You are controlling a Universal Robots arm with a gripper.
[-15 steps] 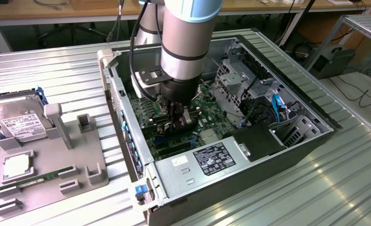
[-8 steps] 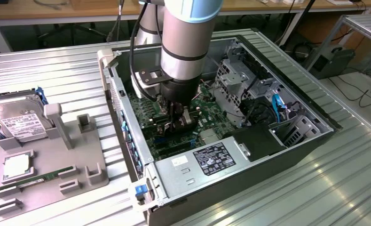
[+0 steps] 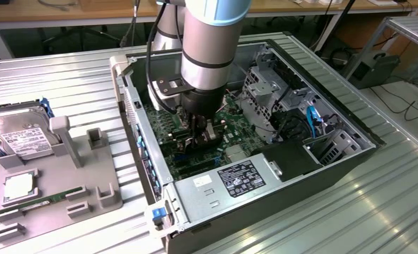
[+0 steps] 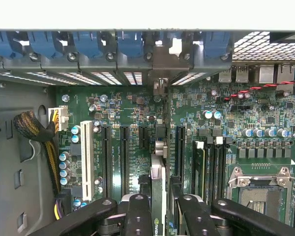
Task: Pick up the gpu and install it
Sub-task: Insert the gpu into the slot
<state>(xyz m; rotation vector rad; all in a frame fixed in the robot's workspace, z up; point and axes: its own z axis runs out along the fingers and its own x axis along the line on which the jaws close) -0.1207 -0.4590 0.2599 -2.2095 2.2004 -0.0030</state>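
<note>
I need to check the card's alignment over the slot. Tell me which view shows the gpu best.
The wrist view: the gpu stands edge-on between the gripper fingers, its bracket reaching toward the rear slot openings above the motherboard. In the exterior view the gpu is a dark shape under the arm inside the computer case.

The gpu (image 4: 157,196) stands edge-on between the fingers (image 4: 137,216), its fan hidden

One gpu (image 4: 157,196), one hard drive (image 3: 18,135), one memory stick (image 3: 43,202)
</note>
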